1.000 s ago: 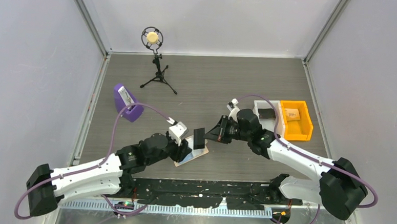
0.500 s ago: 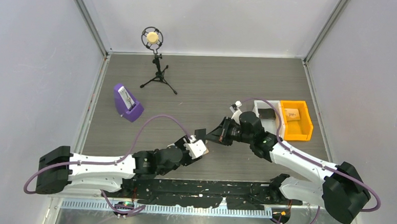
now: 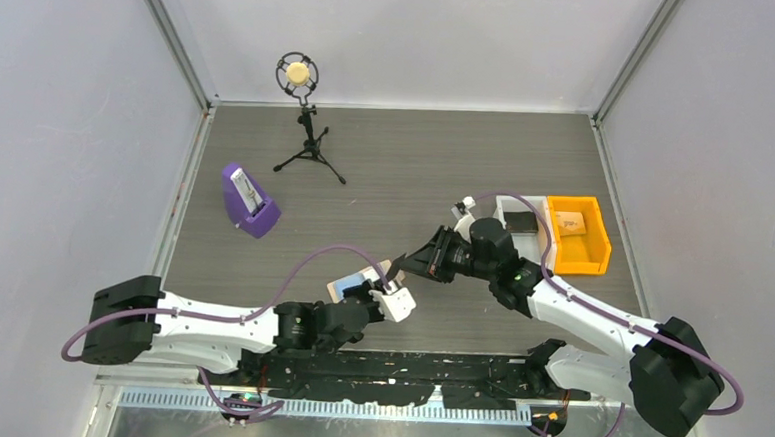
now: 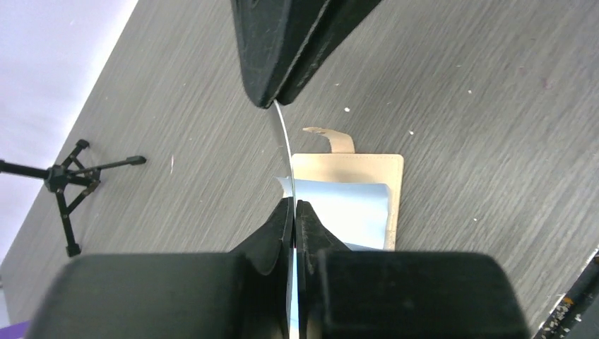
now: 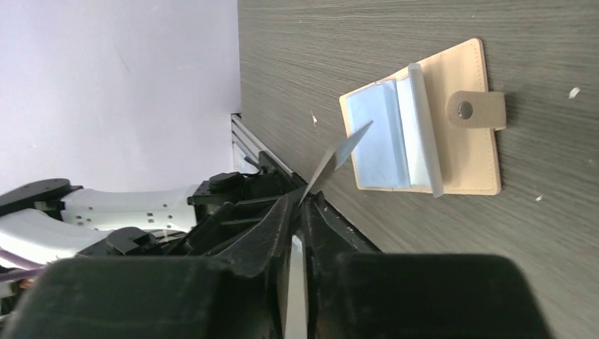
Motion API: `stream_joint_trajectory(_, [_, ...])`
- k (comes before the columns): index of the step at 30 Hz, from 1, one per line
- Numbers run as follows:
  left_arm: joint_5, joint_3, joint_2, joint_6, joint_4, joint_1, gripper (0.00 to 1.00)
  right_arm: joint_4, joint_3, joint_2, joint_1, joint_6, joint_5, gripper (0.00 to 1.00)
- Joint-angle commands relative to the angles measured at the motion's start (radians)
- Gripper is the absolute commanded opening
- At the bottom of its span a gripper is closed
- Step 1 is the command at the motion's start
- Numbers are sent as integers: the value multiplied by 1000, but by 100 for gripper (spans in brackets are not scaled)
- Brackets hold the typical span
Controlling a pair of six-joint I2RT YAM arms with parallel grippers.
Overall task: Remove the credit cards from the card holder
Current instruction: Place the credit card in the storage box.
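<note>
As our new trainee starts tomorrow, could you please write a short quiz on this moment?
1. True or false: the card holder lies open on the table.
2. The card is gripped by: A the left pincer alone; B the right pincer alone; C both.
3. Fill in: the card holder's inside is light ____.
Key: 1 true; 2 C; 3 blue.

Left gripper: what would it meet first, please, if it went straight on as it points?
Most likely the right gripper, its black fingers pinching the far end of the same thin card.
</note>
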Motion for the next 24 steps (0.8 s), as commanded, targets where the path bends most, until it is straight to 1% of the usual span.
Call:
stream_joint_trajectory(1, [-52,49,-9,-43,40,-3,0,18,21,-23,3,-55,-12,21])
stream_joint_trajectory(2, [-49,51,-15,-66,18,-2,0,0,38,-28,0,-106,4,26])
stream_joint_trajectory(3, [-45,54,-24,-92,1,0,0,-34,44,-38,-2,-161,18,28])
stream_joint_trajectory(4, [-33,57,-37,-127,-25,5,0,-44,51,-47,-9,-185,24,32])
stream_joint_trajectory(8, [117,58,-123,-319,-120,65,0,-66,44,-141,-29,-336,34,43])
stream_joint_trajectory(10, [206,49,-187,-401,-152,106,0,-81,35,-193,-37,-399,48,47])
stream_joint_trajectory(13, [329,37,-259,-510,-184,163,0,-82,5,-256,-51,-478,49,49])
stream_joint_trajectory(16, [436,23,-316,-614,-197,223,0,-20,-33,-316,-70,-505,7,51])
stream_joint_trajectory(18, [505,16,-344,-663,-190,245,0,52,-63,-340,-84,-499,-74,52])
stream_joint_trajectory(20, [554,20,-366,-690,-200,251,0,89,-70,-347,-93,-517,-133,52])
stream_joint_trajectory(21, [568,30,-374,-696,-218,252,0,87,-57,-347,-97,-532,-149,52])
stream_joint_trajectory(23, [596,49,-382,-701,-265,255,0,29,-18,-351,-101,-599,-204,51])
stream_joint_trajectory(24, [613,62,-380,-699,-299,257,0,2,0,-351,-102,-656,-238,50])
